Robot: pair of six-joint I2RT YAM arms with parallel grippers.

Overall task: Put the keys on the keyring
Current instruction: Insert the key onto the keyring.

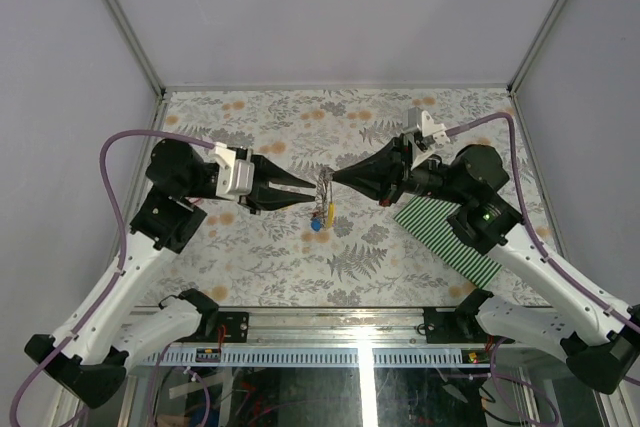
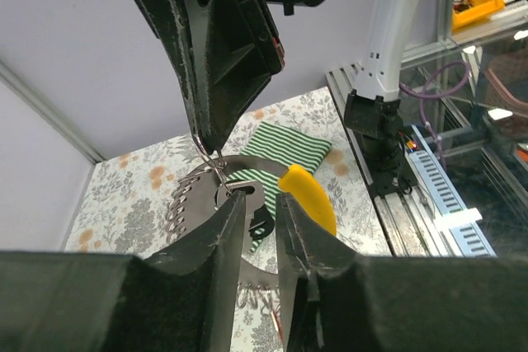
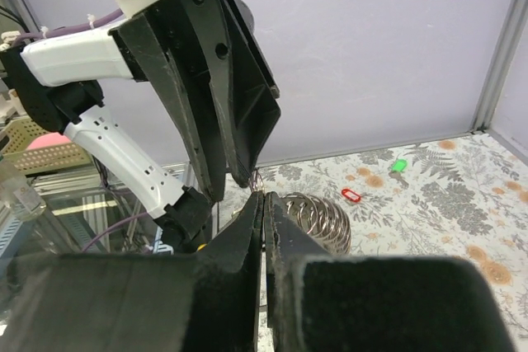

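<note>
Keyring (image 1: 323, 187) hangs above the middle of the table, held by the tips of the right arm alone; the two arms meet nose to nose. The right gripper (image 1: 334, 179) comes in from the right with its fingers pressed together on a thin wire loop at the ring's upper end; in the right wrist view the silvery coils sit just behind its closed tips. The left gripper (image 1: 314, 190) comes in from the left with its fingers set narrow. A flat silvery piece with a hole sits beyond the slim gap between them, though whether that piece is part of the ring or a key blade I cannot tell.

Two keys dangle from the ring on the side nearer the arm bases: the yellow key (image 1: 329, 215) just under the tips, and the blue key (image 1: 316, 226) a little lower, beside it. Two more lie loose on the table, well apart from both grippers – the red key (image 3: 351, 195) and, farther back towards the wall, the green key (image 3: 399, 166).

The table wears a floral cloth (image 1: 250, 257) of grey ferns with orange blooms. A green-and-white striped mat (image 1: 450, 237) lies on it under the right arm. Plain pale lilac walls close in three sides, with aluminium posts at the corners.
</note>
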